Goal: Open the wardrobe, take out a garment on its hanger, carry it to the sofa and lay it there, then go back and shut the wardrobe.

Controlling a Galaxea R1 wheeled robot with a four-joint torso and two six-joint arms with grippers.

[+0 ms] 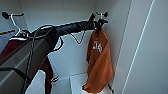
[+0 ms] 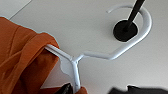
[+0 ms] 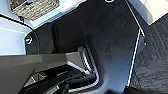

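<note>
Closest to the head camera, the left arm (image 1: 30, 57) is seen stretched out into the open wardrobe (image 1: 75, 30), with the left claw (image 1: 98, 24) brought right up at the top of the garment (image 1: 99, 63). Whether that claw is clenched or released can't be told, tbh. The orange garment is hung on the white hanger (image 2: 75, 63), whose hook (image 2: 140, 32) is curled around a black peg (image 2: 133, 12). A maroon-and-white garment (image 1: 17, 45) is hung well apart on the other side. The right claw's state can't be made out either.
</note>
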